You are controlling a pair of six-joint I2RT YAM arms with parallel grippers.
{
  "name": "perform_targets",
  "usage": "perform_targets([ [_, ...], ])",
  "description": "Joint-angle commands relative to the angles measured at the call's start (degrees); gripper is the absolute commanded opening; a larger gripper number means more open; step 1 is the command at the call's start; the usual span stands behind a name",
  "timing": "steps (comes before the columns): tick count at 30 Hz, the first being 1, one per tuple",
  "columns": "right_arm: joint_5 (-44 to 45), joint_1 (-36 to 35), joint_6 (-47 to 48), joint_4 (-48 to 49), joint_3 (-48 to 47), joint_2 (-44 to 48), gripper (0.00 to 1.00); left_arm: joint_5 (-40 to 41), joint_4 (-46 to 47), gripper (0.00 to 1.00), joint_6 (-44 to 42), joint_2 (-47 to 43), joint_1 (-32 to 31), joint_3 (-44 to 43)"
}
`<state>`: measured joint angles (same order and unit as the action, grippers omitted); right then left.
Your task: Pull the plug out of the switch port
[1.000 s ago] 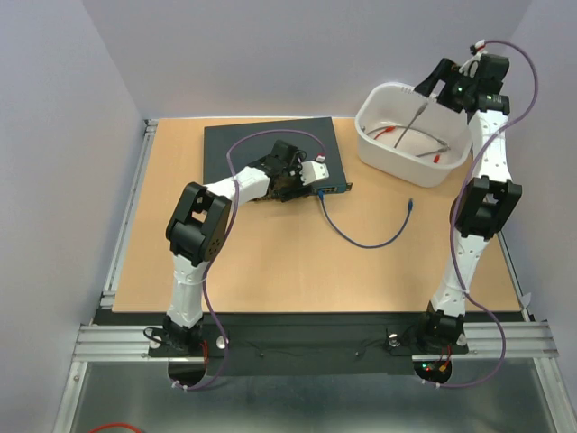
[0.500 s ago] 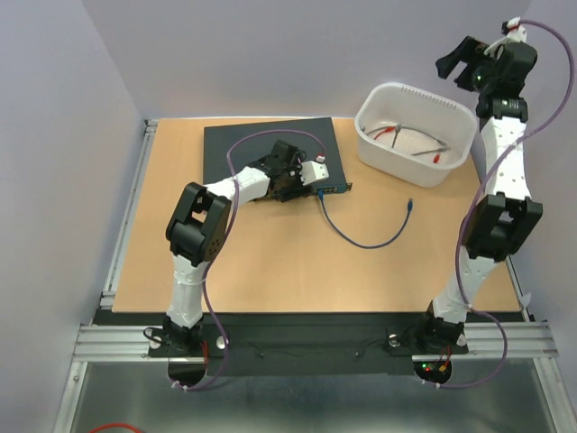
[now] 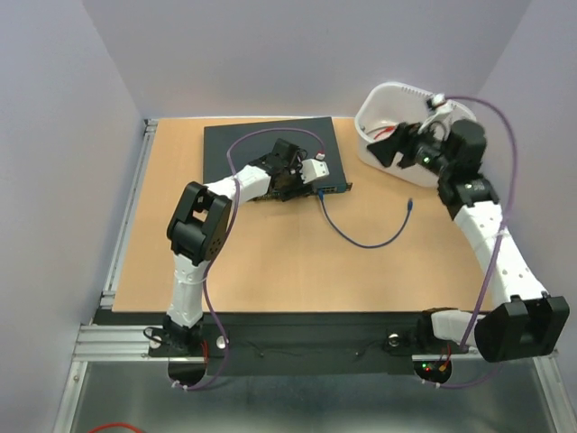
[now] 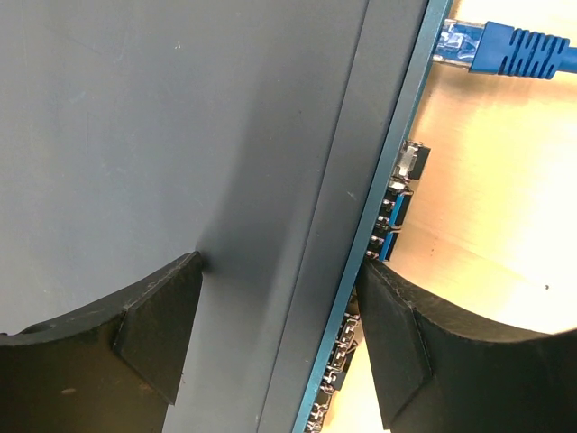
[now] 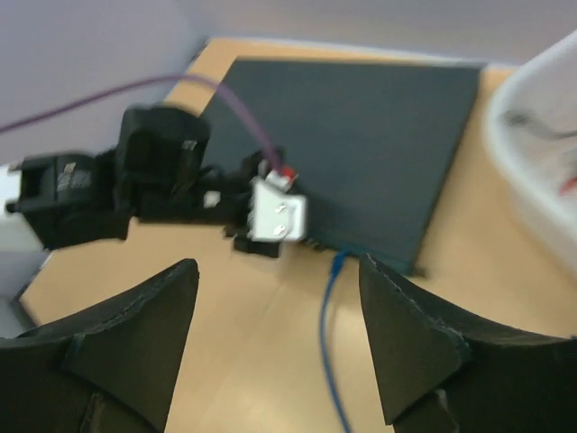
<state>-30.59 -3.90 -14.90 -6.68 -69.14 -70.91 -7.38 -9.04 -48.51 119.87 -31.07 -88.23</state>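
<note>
Our right hand [image 5: 275,264] hangs with its 2 fingers [image 5: 135,352] spread wide. Between them we see the switch [image 5: 379,135] on the bench [image 5: 451,316], a blue cable [image 5: 329,307] reaching its near edge, and the left hand [image 5: 261,242] just beside.

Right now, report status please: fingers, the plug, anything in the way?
Left gripper open, fingers straddling the switch edge. Right gripper open, empty, short of the plug. Plug not yet pulled. Left wrist crowds it.
</note>
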Motion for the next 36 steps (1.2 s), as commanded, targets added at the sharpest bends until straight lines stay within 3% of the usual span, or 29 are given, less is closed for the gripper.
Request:
perform_targets([
  [1,-2.54,-8.02,-9.04,8.55,13.45,-1.16,0.74,5.26,2.88,0.78,1.66,-0.26,1.54,-1.87],
  [4,-1.76,-12.08,-16.02,21.21,20.52,-2.90,0.68,5.36,3.50,0.78,2.19,-0.43,1.63,-1.42],
  [5,-1.06,-12.36,-21.87,24.05,23.67,-4.13,0.56,5.27,3.59,0.78,2.72,-0.43,1.80,-1.34],
  [8,0.18,-12.44,-32.02,37.76,28.18,-10.88,0.42,4.92,3.68,0.78,3.25,-0.43,1.80,-1.34],
  [13,0.18,-12.80,-36.07,46.82,25.56,-24.34,0.42,4.57,3.76,0.78,3.69,-0.43,1.72,-1.07],
  [18,4.65,-12.80,-37.31,48.77,22.48,-34.52,0.46,5.09,3.85,0.78,3.16,-0.34,1.80,-0.81],
  [27,7.48,-12.80,-39.77,53.17,15.63,-45.27,0.51,4.39,4.12,0.78,2.63,-0.52,1.80,-0.46],
  [36,7.74,-12.80,-46.01,59.85,13.69,-53.00,0.38,5.09,4.20,0.78,1.75,0.10,1.80,-0.63],
])
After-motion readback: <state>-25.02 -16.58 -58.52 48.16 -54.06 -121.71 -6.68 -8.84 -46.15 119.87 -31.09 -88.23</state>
